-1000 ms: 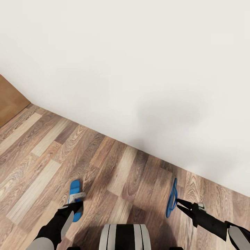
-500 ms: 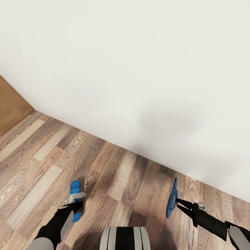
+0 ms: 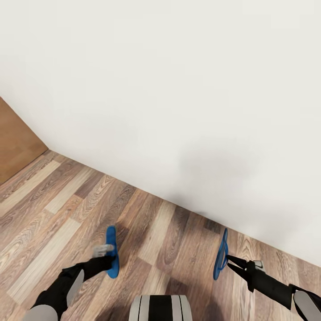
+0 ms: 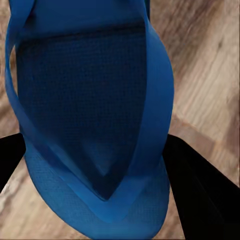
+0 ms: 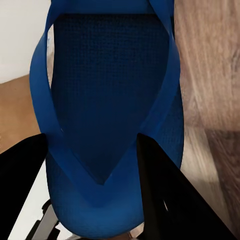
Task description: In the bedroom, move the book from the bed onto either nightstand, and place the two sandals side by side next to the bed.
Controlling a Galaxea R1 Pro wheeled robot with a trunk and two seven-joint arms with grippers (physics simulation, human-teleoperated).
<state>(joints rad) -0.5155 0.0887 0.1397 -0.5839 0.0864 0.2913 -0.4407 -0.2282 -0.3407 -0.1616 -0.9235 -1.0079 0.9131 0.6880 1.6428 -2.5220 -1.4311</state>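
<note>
A brown-grey wood-plank floor (image 3: pixel 67 209) and a plain white wall (image 3: pixel 178 89) are seen from the head view, with a strip of light brown wooden panel (image 3: pixel 15 142) at the far left edge where the wall ends. Two flat bright-blue flip-flop sandals are carried above the floor, one in each arm. The left sandal (image 3: pixel 112 252) is grasped by the left gripper (image 3: pixel 106 261), whose black arm reaches in from the lower left; the sandal is turned on edge, with its length pointing away from the robot. In the left wrist view the same sandal (image 4: pixel 95 125) is seen with its thin straps meeting in a V, and the black jaws are closed against both of its sides. The right sandal (image 3: pixel 220 254) is likewise held on edge by the right gripper (image 3: pixel 229 262), near the foot of the wall. In the right wrist view this sandal (image 5: pixel 107 115) is clamped between the dark jaws at its strap end. The two sandals are well apart, with the robot's grey and black trunk (image 3: pixel 160 307) low between them.
</note>
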